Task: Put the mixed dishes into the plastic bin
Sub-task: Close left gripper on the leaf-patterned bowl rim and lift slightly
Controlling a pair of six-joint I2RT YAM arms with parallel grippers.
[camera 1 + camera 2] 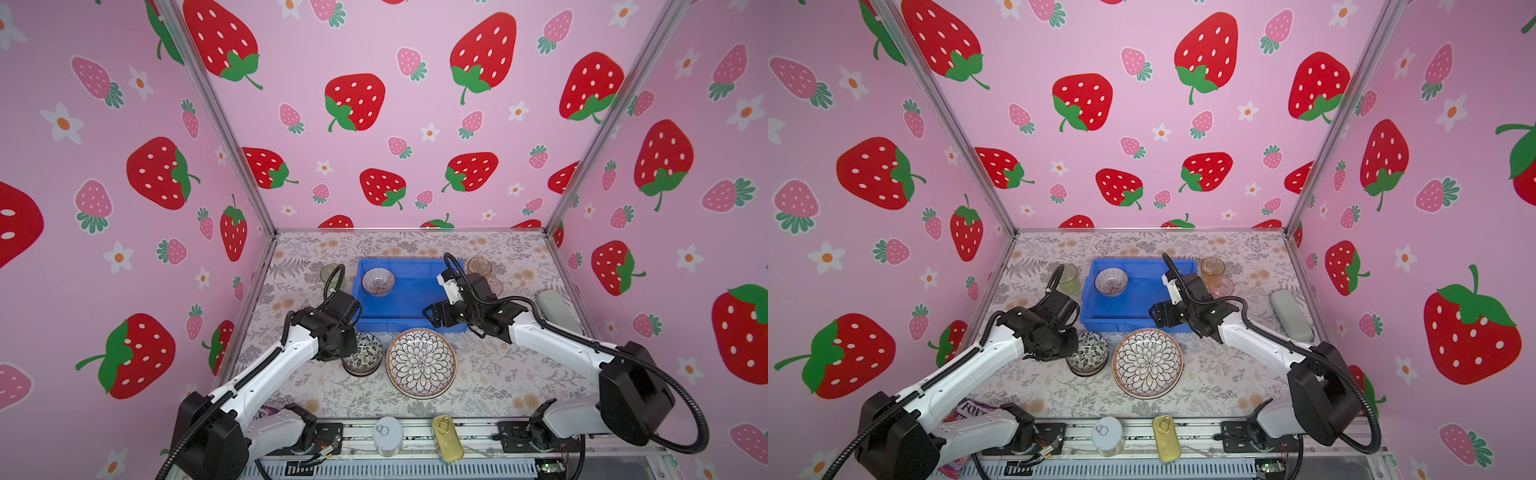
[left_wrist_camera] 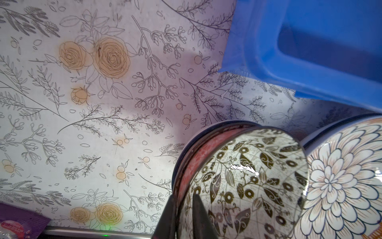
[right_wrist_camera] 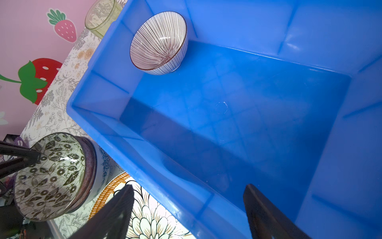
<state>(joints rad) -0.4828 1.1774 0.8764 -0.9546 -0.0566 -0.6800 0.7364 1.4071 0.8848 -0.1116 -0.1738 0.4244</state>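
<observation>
left claw [image 2: 184,199]: mine, down at the black-floral bowl [image 1: 363,353]. one finger is inside the rim and one outside, standing narrow. a sliver of gap shows beside the inner finger, so i cannot tell whether i pinch the rim.
black-floral bowl: upright, nested on top of a pink-red bowl inside a blue-marked bowl [image 3: 103,163], which stands on the bench [image 1: 498,374]. the stack is just in front of the near-left corner of the plastic bin [image 1: 399,328] and outside it.
right claw [image 3: 192,213]: mine, jaws wide apart with nothing between them. it hangs over the near-right part of the bin.
plastic bin: bright blue, in the middle of the bench, toward the far side.
purple-striped bowl [image 1: 378,281]: upright inside the bin, in its far-left corner, close to the walls.
petal-patterned plate [image 1: 421,363]: flat on the bench, just right of the bowl stack and just beside the bin's near wall.
green tumbler [image 1: 1069,278]: upright on the bench, left of the bin's far-left corner, partly behind my left arm's cable.
amber tumbler [image 1: 1212,266]: right of the bin's far-right corner.
pink tumbler [image 1: 1225,286]: just in front of the amber one, partly hidden by my right arm.
silver round tin [image 1: 387,434] and gold oval tin [image 1: 446,438]: near each other on the front rail, well apart from the bin.
purple candy bag [image 1: 971,409]: front left, under my left arm.
</observation>
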